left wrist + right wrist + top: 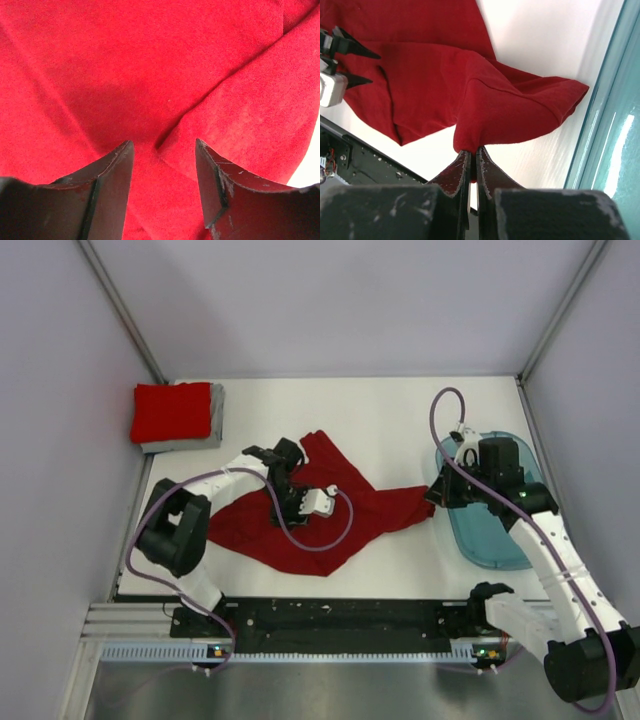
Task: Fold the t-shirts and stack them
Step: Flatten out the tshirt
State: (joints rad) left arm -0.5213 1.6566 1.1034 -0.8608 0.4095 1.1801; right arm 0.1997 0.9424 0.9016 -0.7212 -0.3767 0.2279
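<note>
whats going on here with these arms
Two arms are working on a dark red t-shirt that lies crumpled mid-table. The right end effector is shut on its edge beside the teal tub. The left end effector is open, close over the cloth. A bright red shirt sits folded on a grey one at the far left.

Left hand (pixel 164 142) spread, right hand (pixel 472 149) pinched.

Bright, even light from above, soft shadows.
Only faint shadow around the dark red cloth t-shirt (pixel 385 508) on the white table top (pixel 400 420) in the top view. Pale glare streaks on the translucent teal plastic tub (pixel 615 150). In the left wrist view, sharp cloth weave, a darker shade patch above the black fingers (pixel 102 192), blown-out white at the right edge.
</note>
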